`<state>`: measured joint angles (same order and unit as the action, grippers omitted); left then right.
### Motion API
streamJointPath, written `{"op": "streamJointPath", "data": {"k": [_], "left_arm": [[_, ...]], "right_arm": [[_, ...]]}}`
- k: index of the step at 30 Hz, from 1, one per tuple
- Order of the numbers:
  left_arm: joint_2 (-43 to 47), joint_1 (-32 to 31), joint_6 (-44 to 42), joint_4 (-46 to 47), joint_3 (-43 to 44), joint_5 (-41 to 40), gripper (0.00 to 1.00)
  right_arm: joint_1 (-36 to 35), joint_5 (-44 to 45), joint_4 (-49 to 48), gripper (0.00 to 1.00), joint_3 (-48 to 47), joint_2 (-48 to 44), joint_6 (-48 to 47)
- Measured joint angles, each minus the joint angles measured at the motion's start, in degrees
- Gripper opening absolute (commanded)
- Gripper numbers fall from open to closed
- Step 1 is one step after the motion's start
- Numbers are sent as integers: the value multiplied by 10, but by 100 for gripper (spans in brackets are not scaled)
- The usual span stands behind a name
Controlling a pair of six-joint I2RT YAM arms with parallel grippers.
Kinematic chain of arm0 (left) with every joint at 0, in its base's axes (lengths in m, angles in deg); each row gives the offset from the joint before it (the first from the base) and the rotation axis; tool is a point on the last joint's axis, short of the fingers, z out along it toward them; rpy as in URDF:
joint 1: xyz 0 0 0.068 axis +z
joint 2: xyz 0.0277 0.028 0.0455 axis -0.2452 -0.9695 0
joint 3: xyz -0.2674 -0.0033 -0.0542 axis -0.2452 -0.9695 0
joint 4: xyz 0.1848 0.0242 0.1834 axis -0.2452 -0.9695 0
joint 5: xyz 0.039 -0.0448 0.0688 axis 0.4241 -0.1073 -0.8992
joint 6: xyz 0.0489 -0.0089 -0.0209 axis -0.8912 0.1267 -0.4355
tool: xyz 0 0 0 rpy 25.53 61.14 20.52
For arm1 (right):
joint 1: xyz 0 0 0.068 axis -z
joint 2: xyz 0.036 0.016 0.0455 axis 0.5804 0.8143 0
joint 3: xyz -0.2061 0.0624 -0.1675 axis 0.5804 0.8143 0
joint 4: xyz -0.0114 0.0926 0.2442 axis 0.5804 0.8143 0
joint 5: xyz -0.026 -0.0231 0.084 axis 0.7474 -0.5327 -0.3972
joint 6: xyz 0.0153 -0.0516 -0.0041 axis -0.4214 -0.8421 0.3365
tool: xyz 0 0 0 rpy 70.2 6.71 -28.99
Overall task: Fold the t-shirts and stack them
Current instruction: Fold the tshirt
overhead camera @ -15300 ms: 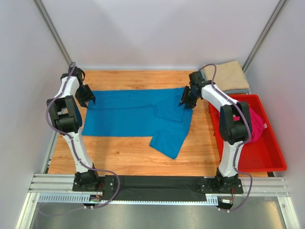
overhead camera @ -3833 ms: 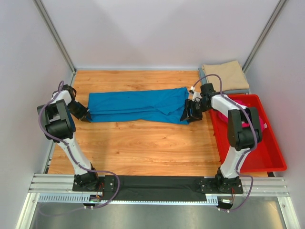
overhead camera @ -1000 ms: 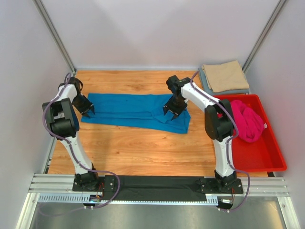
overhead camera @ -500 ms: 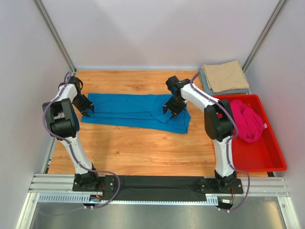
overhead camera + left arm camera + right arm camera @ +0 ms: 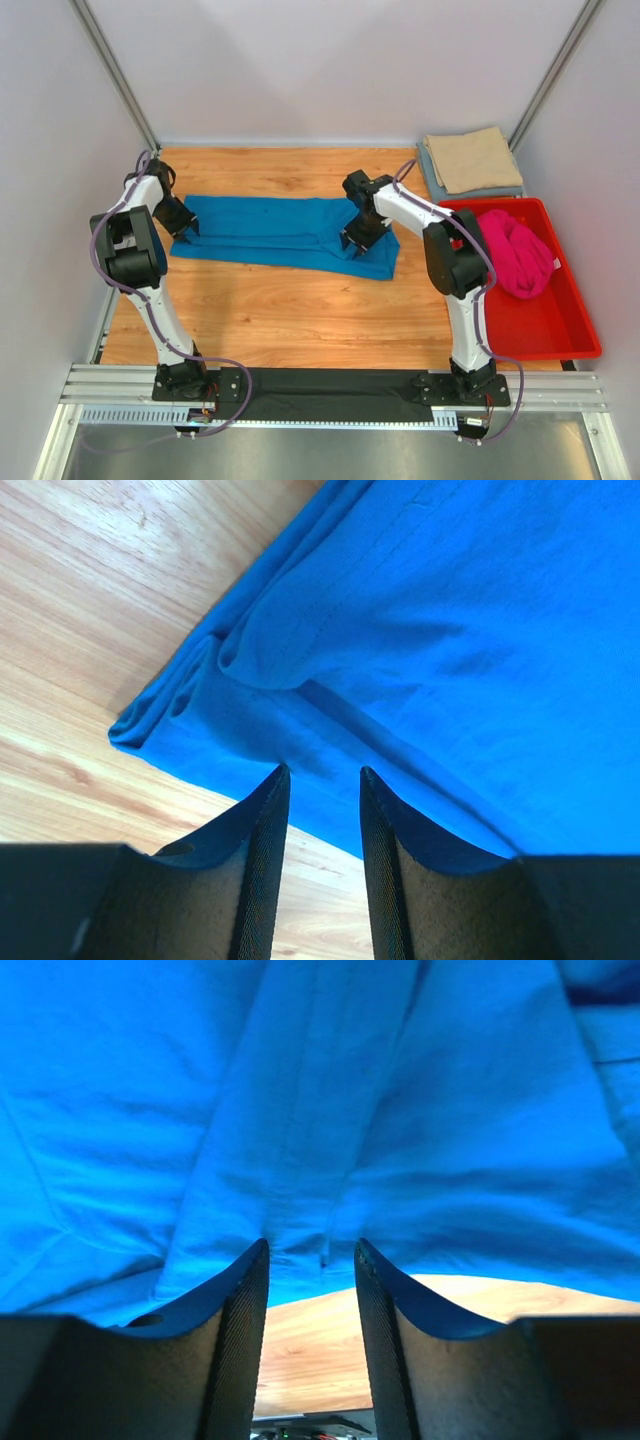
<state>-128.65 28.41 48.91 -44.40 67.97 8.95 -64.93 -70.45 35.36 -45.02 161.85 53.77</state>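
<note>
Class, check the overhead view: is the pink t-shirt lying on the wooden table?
No, the pink t-shirt lies bunched up inside the red bin.

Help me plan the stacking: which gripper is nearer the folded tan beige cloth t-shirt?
Right. The right gripper is at the bright blue cloth t-shirt's right end, toward the tan beige t-shirt; the left gripper is at the opposite end.

No writing can be read in any view.
The bright blue t-shirt (image 5: 280, 225) under the left pincer (image 5: 322, 772) and the right pincer (image 5: 311, 1244) is plain, and the bench (image 5: 300, 300) and red bin (image 5: 575, 352) show no legible marks.
</note>
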Motion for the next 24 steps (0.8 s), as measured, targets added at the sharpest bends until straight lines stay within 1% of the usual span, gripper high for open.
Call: {"op": "streamJointPath", "data": {"k": [3,6,7,8,9,11,16,21,24], "left_arm": [[0,-2,0,0,0,2,41],[0,-3,0,0,0,3,41],[0,-3,0,0,0,4,41],[0,-3,0,1,0,4,41],[0,-3,0,1,0,5,41],[0,-3,1,2,1,5,41],[0,-3,3,3,15,5,41],[0,-3,7,6,25,5,41],[-2,-3,10,6,33,5,41]], "right_arm": [[-2,1,-12,37,1,0,5],[-2,2,-20,28,1,0,8],[-2,2,-22,19,1,0,9],[-2,2,-24,15,1,0,10],[-2,5,-24,7,1,0,11],[-2,12,-25,0,1,0,12],[-2,28,-24,0,-15,0,6],[-2,40,-25,0,-67,4,-14],[-2,50,-23,1,-110,23,-35]]}}
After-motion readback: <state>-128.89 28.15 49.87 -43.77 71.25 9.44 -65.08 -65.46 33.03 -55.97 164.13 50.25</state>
